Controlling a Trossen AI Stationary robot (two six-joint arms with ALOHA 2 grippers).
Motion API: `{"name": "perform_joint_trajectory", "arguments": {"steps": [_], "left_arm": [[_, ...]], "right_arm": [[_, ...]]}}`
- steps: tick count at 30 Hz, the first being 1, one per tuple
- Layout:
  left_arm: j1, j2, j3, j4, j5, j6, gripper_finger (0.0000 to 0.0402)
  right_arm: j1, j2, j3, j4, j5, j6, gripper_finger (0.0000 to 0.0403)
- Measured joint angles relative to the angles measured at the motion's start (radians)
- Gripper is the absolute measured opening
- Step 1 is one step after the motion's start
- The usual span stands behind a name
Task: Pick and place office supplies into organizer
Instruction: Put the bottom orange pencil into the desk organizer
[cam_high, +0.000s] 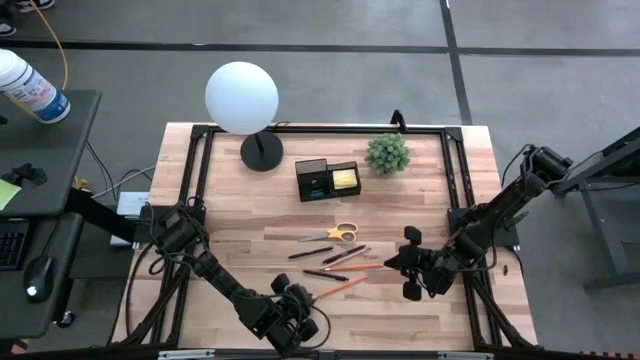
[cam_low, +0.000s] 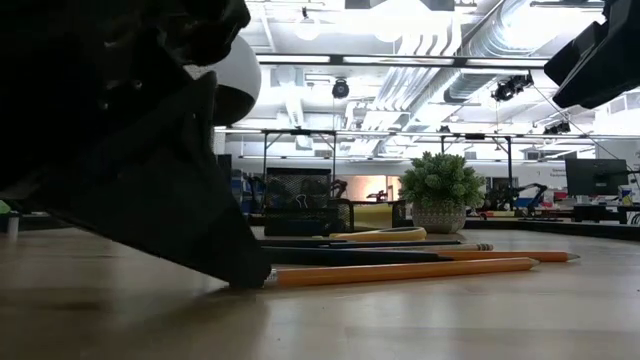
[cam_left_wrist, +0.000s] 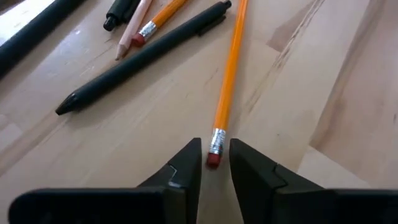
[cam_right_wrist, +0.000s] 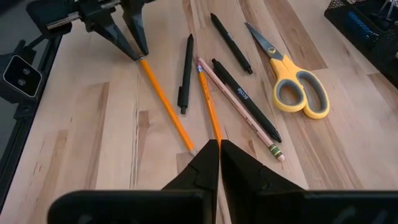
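Your left end effector (cam_left_wrist: 214, 163) sits low on the pale wooden desk (cam_high: 240, 235), its two dark fingers parted only narrowly with the red eraser tip of the long orange pencil (cam_left_wrist: 229, 81) between them; whether the pads already press on it you cannot tell, and the pencil is lying flat on the wood, not lifted. That pencil is the nearest of the loose pens to this arm, and its long axis runs straight away from the fingers, towards the right arm's side of the desk; off its line lie the yellow-handled scissors (cam_high: 340, 233) and beyond them the small black mesh organizer box (cam_high: 327, 180). So you hold, or nearly hold, the very end of a long thin thing: a grip there will likely let it swing or droop, and the lift probably wants to be slow. The other pens, a black pen (cam_left_wrist: 146, 53) among them, lie just beside the pencil on the side nearer the scissors. Your right end effector (cam_right_wrist: 219, 155) hovers on the far side of the pens from the left one, its fingers closed together with nothing between them, well apart from the organizer.
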Motion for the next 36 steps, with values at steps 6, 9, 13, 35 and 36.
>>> {"name": "perform_joint_trajectory", "arguments": {"steps": [6, 9, 13, 35, 36], "left_arm": [[-0.001, 0.008, 0.001, 0.024, -0.025, -0.004, 0.0074], [0.001, 0.018, 0.002, 0.030, -0.032, -0.005, 0.0074], [0.000, 0.022, 0.002, 0.028, -0.030, -0.023, 0.0074], [0.000, 0.010, 0.001, 0.043, 0.037, -0.049, 0.0012], [0.000, 0.005, 0.000, 0.040, 0.038, -0.050, 0.0007]], "right_arm": [[0.000, 0.000, 0.000, 0.007, -0.002, 0.000, 0.0014], [0.000, 0.000, 0.000, 0.009, -0.004, 0.006, 0.0014], [0.000, 0.000, 0.000, 0.010, -0.005, 0.015, 0.0014], [0.000, 0.000, 0.000, 0.012, -0.004, 0.015, 0.0013], [0.000, 0.000, 0.000, 0.012, -0.004, 0.015, 0.0013]]}}
